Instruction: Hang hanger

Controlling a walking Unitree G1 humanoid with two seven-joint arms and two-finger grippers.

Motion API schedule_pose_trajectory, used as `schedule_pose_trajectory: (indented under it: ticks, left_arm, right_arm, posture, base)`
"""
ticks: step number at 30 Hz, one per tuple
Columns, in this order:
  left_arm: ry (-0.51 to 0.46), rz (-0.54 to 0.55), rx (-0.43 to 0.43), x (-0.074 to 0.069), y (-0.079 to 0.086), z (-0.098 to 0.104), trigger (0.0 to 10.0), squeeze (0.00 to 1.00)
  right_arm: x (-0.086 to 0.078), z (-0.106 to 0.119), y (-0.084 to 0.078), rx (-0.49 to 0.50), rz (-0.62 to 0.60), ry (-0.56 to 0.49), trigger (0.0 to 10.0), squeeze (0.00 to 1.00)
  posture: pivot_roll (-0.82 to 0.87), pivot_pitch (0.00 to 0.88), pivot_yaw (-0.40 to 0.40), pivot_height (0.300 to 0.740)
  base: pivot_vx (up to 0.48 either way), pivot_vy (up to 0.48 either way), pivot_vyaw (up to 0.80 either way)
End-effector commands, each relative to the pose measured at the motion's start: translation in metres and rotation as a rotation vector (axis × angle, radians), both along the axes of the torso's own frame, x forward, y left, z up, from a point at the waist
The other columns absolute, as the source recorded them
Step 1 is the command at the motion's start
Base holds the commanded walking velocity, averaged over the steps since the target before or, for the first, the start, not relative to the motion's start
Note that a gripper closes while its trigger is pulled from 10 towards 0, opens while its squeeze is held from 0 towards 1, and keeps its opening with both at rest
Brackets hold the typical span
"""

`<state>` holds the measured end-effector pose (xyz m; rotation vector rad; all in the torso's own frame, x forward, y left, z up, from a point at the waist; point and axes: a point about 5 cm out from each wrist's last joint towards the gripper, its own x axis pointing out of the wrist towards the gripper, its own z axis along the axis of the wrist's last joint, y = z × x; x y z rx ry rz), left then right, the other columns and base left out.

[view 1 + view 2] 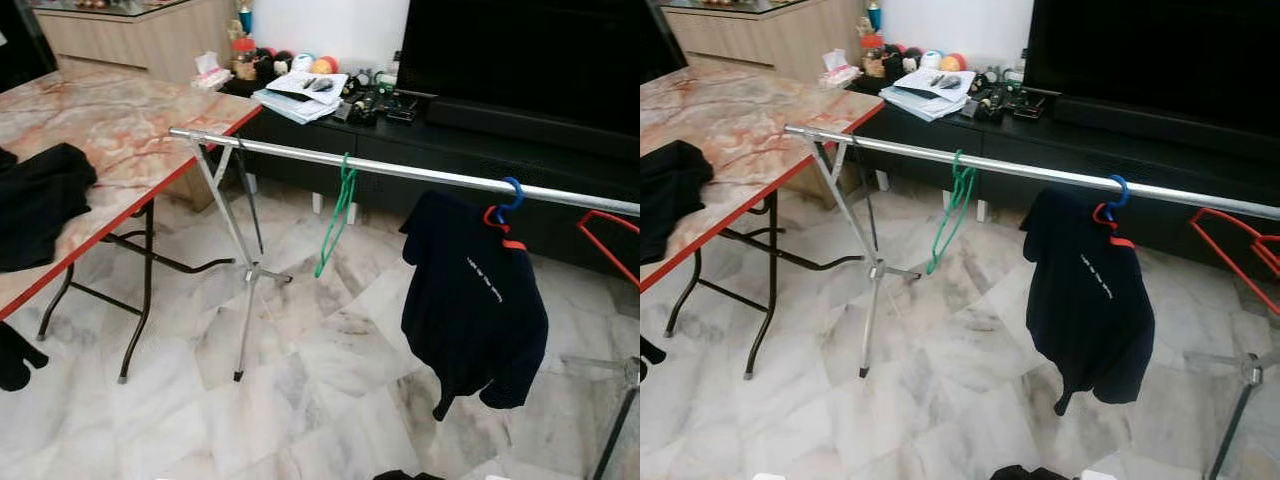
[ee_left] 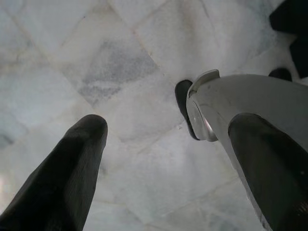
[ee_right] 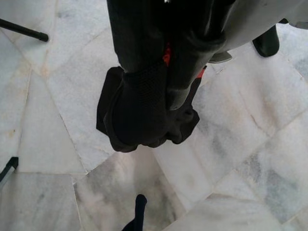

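A silver clothes rail (image 1: 420, 172) runs across the room on folding legs. An empty green hanger (image 1: 340, 215) hangs near its middle. Further right, a dark shirt (image 1: 475, 300) hangs from a blue-hooked hanger (image 1: 510, 200), and a red hanger (image 1: 605, 240) hangs at the far right. In the right wrist view my right gripper (image 3: 166, 65) is shut on a black garment (image 3: 144, 120), with bits of a red hanger (image 3: 166, 54) showing between the fingers, at about table-top height. My left gripper (image 2: 168, 124) hangs open over the marble floor with nothing in it.
A marble-top folding table (image 1: 120, 120) with black clothes (image 1: 35, 200) stands at the left. A dark TV cabinet (image 1: 480, 130) with papers and clutter runs behind the rail. The rail's legs (image 1: 245, 280) stand on the tiled floor.
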<state>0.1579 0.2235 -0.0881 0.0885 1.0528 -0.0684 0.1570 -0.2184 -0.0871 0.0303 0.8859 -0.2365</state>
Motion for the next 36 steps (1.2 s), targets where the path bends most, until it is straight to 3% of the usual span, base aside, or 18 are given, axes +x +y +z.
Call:
schedule_pose_trajectory:
  ticks: [1, 16, 36]
  left_arm:
    - [0.019, 0.006, 0.008, -0.0057, 0.0022, -0.0020, 10.0, 0.00]
    - [0.018, 0.022, -0.004, -0.0058, 0.0011, -0.0023, 10.0, 0.00]
    - [0.018, 0.058, -0.013, -0.0072, 0.0010, -0.0030, 10.0, 0.00]
  right_arm:
    - [-0.0032, -0.0015, 0.0006, 0.007, -0.007, 0.010, 10.0, 0.00]
    - [-0.0009, -0.0005, 0.0005, 0.003, 0.002, 0.003, 10.0, 0.00]
    - [0.0027, 0.0009, 0.0030, 0.013, 0.013, -0.017, 10.0, 0.00]
  posture:
    - [-0.05, 0.073, 0.052, 0.721]
    - [-0.05, 0.067, 0.049, 0.721]
    - [-0.05, 0.060, 0.048, 0.721]
  base:
    - [0.000, -0.412, -0.79]
    - [0.000, 0.000, -0.79]
    - [0.000, 0.000, 0.00]
